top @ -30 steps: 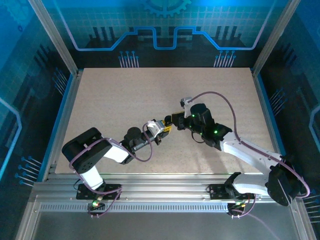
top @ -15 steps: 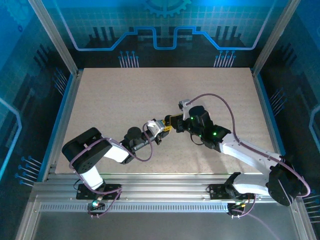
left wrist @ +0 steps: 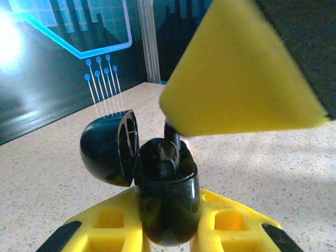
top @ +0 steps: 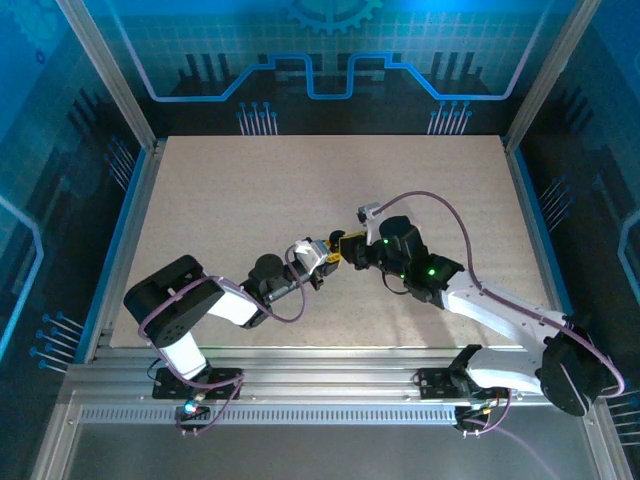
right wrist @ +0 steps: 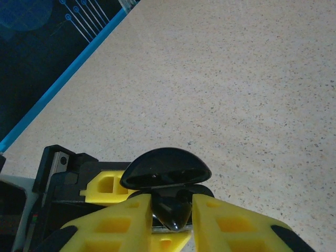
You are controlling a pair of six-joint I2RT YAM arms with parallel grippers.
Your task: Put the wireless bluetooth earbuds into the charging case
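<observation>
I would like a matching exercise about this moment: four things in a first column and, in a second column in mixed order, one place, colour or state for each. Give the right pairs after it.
Column one
1. charging case
2. case lid
3. earbud
4. table

Column two
A. speckled beige
B. swung open to the side
C. clamped between the fingers of the left gripper
D. pinched between the fingers of the right gripper

Right pairs: 1-C, 2-B, 3-D, 4-A
</observation>
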